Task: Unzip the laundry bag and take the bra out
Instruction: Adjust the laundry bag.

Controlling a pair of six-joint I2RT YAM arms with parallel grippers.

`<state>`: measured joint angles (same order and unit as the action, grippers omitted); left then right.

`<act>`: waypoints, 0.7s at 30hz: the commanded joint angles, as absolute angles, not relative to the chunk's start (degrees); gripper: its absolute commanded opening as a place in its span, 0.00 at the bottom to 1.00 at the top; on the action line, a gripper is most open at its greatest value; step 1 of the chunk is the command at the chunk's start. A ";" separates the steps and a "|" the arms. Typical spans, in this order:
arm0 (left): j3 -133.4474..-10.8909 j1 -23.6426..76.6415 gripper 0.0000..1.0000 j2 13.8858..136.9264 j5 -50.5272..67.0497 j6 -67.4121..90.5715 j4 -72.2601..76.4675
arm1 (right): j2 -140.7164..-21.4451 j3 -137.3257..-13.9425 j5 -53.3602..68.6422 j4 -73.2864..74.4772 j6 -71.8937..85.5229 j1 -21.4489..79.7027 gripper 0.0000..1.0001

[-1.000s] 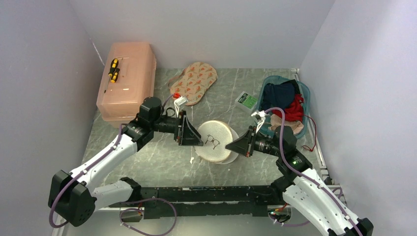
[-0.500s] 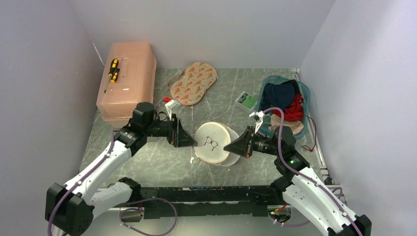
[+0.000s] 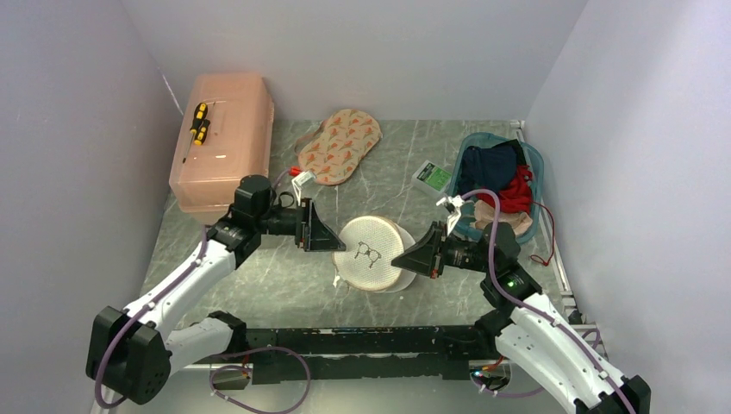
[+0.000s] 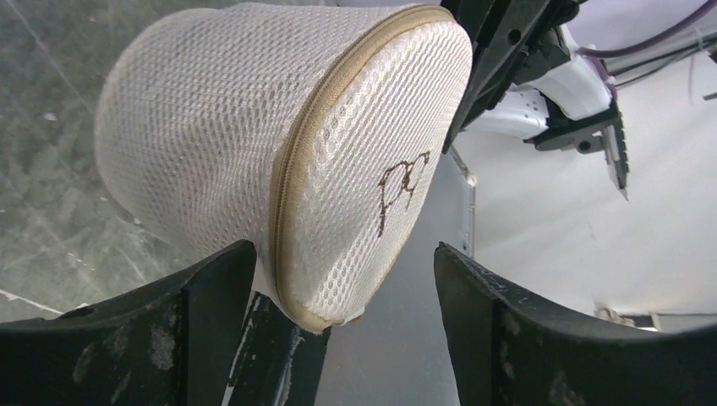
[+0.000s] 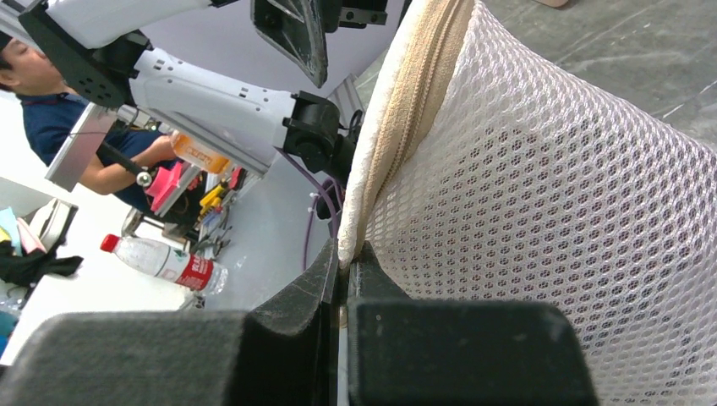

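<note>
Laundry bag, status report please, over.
Right gripper shut on rim of laundry bag. Left gripper open, jaws astride the lid edge. Zip closed, bra not visible. Nothing in the way.

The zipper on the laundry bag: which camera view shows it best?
The left wrist view: the cream zipper curves in a long arc around the lid. The right wrist view shows only a short stretch, where the right gripper is shut on the laundry bag. The top view shows the lid, the zipper too small.
</note>
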<state>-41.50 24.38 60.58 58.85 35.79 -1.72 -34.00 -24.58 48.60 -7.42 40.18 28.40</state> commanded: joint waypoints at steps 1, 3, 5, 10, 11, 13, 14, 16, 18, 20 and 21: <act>-42.19 24.28 0.82 61.51 65.53 36.45 1.61 | -34.55 -25.25 51.07 -15.08 40.76 28.21 0.00; -42.23 24.28 0.82 61.55 65.68 35.31 0.15 | -34.71 -25.31 51.25 -15.86 41.00 28.23 0.00; -41.66 24.34 0.82 61.68 65.91 34.68 -2.28 | -34.89 -25.31 51.46 -16.52 41.14 28.21 0.00; -40.00 25.37 0.68 61.07 66.70 35.46 -1.04 | -36.44 -24.99 51.66 -18.68 41.74 28.26 0.00; -40.11 25.78 0.67 61.01 66.52 35.45 -1.06 | -36.86 -24.95 51.74 -19.21 41.83 28.22 0.00; -40.45 26.57 0.59 61.47 66.43 35.36 -0.95 | -37.74 -24.96 52.05 -20.32 42.18 28.24 0.00; -40.58 27.10 0.56 61.82 66.56 35.48 -0.54 | -38.24 -25.08 52.26 -20.94 42.33 28.22 0.00; -40.86 28.00 0.43 62.34 66.43 35.51 -0.37 | -39.00 -25.45 52.42 -21.37 42.26 28.26 0.00; -40.96 28.38 0.33 62.40 66.09 35.90 0.77 | -39.35 -25.79 52.39 -21.42 42.17 28.21 0.00; -40.49 28.44 0.24 62.08 65.92 37.16 2.99 | -39.58 -26.24 52.42 -20.74 41.81 28.21 0.00; -40.25 28.40 0.18 61.82 65.74 37.93 4.25 | -39.55 -26.44 52.07 -19.94 41.49 28.21 0.00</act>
<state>-40.12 27.88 62.28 64.03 36.10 -1.15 -39.70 -24.56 51.94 -15.09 42.26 28.40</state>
